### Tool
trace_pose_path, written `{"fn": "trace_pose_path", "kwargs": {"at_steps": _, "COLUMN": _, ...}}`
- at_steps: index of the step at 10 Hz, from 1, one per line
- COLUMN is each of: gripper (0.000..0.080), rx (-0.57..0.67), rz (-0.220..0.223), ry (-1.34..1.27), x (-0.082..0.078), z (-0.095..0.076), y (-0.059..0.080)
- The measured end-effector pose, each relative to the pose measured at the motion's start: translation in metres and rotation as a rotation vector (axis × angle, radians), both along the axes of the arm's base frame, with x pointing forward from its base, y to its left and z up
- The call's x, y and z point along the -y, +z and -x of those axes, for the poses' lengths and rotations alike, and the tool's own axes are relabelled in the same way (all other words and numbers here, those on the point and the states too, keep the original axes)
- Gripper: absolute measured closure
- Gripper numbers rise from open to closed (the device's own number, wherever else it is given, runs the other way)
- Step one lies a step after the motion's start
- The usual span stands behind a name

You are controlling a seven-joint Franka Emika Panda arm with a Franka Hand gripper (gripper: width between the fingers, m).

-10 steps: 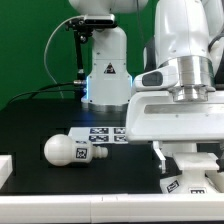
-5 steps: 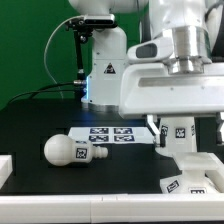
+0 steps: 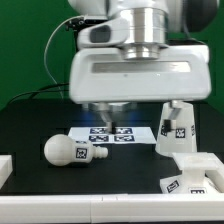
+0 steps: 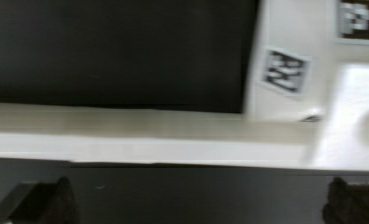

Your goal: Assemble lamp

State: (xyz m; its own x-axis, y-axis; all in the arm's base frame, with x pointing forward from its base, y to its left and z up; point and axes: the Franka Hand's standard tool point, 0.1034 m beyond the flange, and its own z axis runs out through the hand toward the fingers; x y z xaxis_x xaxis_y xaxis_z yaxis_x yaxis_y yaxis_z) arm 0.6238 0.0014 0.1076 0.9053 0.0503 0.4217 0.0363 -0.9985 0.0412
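Observation:
The bulb (image 3: 66, 150) lies on its side on the black table at the exterior view's left, its tagged neck toward the right. The tapered shade (image 3: 175, 130) stands at the right. The squarish base (image 3: 190, 172) sits in front of the shade. My gripper (image 3: 108, 114) hangs above the table's front edge, between bulb and shade, touching no part. In the wrist view the fingertips (image 4: 35, 200) stand wide apart with nothing between them, so the gripper (image 4: 195, 200) is open. A white tagged part (image 4: 287, 72) shows there; I cannot tell which.
A white ledge (image 3: 5, 165) lies at the front left of the table. The table's white front edge (image 3: 90, 205) runs along the bottom. My large white hand body (image 3: 135, 75) hides the back of the scene.
My arm has swung from over the base and shade toward the exterior view's left and now hangs over the table's front edge. The shade has come mostly into view. The parts have not moved.

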Motion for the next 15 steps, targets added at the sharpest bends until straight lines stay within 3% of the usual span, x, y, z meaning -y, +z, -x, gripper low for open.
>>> {"fn": "trace_pose_path", "kwargs": {"at_steps": 1, "gripper": 0.0100, "rx": -0.097, "rz": -0.021, "ry": 0.010, "x": -0.011, "z": 0.016, "y": -0.016}}
{"fn": "trace_pose_path", "kwargs": {"at_steps": 3, "gripper": 0.0100, "rx": -0.099, "rz": -0.027, "ry": 0.009, "x": -0.010, "z": 0.006, "y": -0.009}}
{"fn": "trace_pose_path", "kwargs": {"at_steps": 4, "gripper": 0.0100, "rx": -0.114, "rz": -0.047, "ry": -0.040, "x": -0.008, "z": 0.010, "y": -0.012}}
{"fn": "trace_pose_path", "kwargs": {"at_steps": 5, "gripper": 0.0100, "rx": -0.122, "rz": -0.075, "ry": -0.121, "x": -0.001, "z": 0.012, "y": -0.010}}
{"fn": "trace_pose_path", "kwargs": {"at_steps": 8, "gripper": 0.0100, "rx": -0.179, "rz": -0.199, "ry": -0.363, "x": 0.040, "z": 0.021, "y": -0.004}}
{"fn": "trace_pose_path", "kwargs": {"at_steps": 9, "gripper": 0.0100, "rx": -0.147, "rz": -0.227, "ry": -0.434, "x": 0.037, "z": 0.013, "y": 0.003}}
{"fn": "trace_pose_path", "kwargs": {"at_steps": 12, "gripper": 0.0100, "rx": -0.148, "rz": -0.304, "ry": -0.621, "x": 0.033, "z": 0.014, "y": 0.002}}
{"fn": "trace_pose_path", "kwargs": {"at_steps": 13, "gripper": 0.0100, "rx": -0.170, "rz": -0.350, "ry": -0.702, "x": 0.037, "z": 0.020, "y": -0.001}}
{"fn": "trace_pose_path", "kwargs": {"at_steps": 15, "gripper": 0.0100, "rx": -0.313, "rz": -0.510, "ry": -0.924, "x": 0.074, "z": 0.042, "y": -0.006}}
